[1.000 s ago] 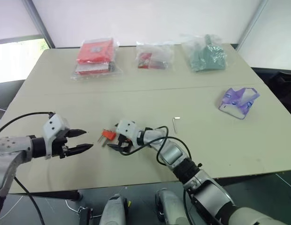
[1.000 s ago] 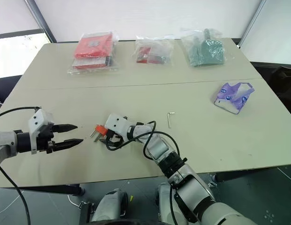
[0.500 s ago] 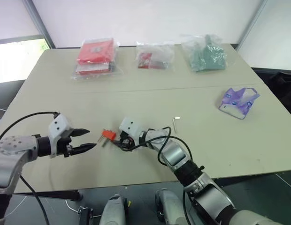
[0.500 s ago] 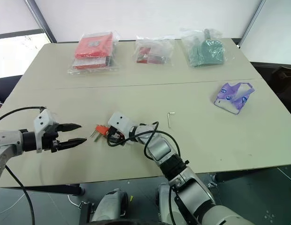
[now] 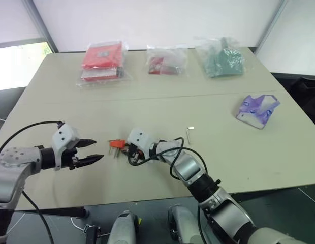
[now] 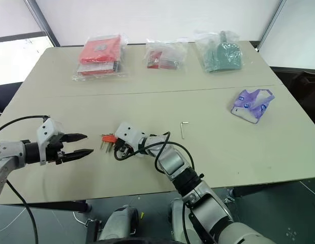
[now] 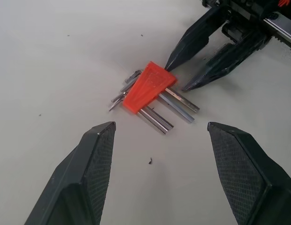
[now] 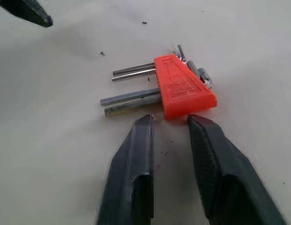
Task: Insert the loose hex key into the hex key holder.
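The right gripper (image 8: 166, 123) sat low on the surface (image 5: 147, 107), its fingers a little apart and their tips just short of the hex key holder (image 8: 183, 86), gripping nothing. The holder lay flat between both grippers. The left gripper (image 7: 157, 129) faced it from the other side, fingers wide apart and empty. The loose hex key (image 5: 189, 134) lay well apart, on the right arm's far side.

A beige table (image 5: 56, 81) stands before a white wall (image 5: 162, 20), a bright window (image 5: 15, 63) at left.
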